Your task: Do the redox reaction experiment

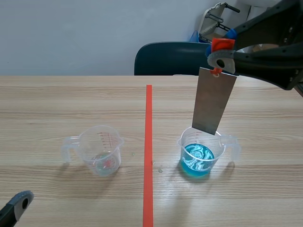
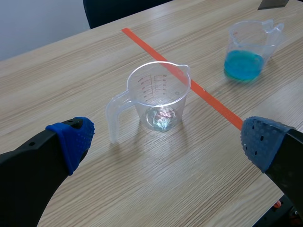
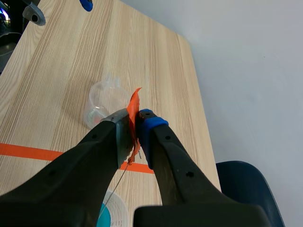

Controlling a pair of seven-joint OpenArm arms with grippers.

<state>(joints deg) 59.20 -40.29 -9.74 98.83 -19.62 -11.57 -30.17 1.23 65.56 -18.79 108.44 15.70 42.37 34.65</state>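
A grey metal plate hangs upright from an orange tab, and my right gripper is shut on that tab high over the table's right half. The plate's lower edge is just above the rim of a clear beaker of blue liquid. In the right wrist view the right gripper pinches the orange tab. A second clear beaker, nearly empty, stands left of the tape line. My left gripper is open low near the table's front, with that beaker just ahead of it.
An orange tape line runs down the middle of the wooden table between the two beakers. A dark blue chair stands behind the far edge. Bare wood surrounds both beakers.
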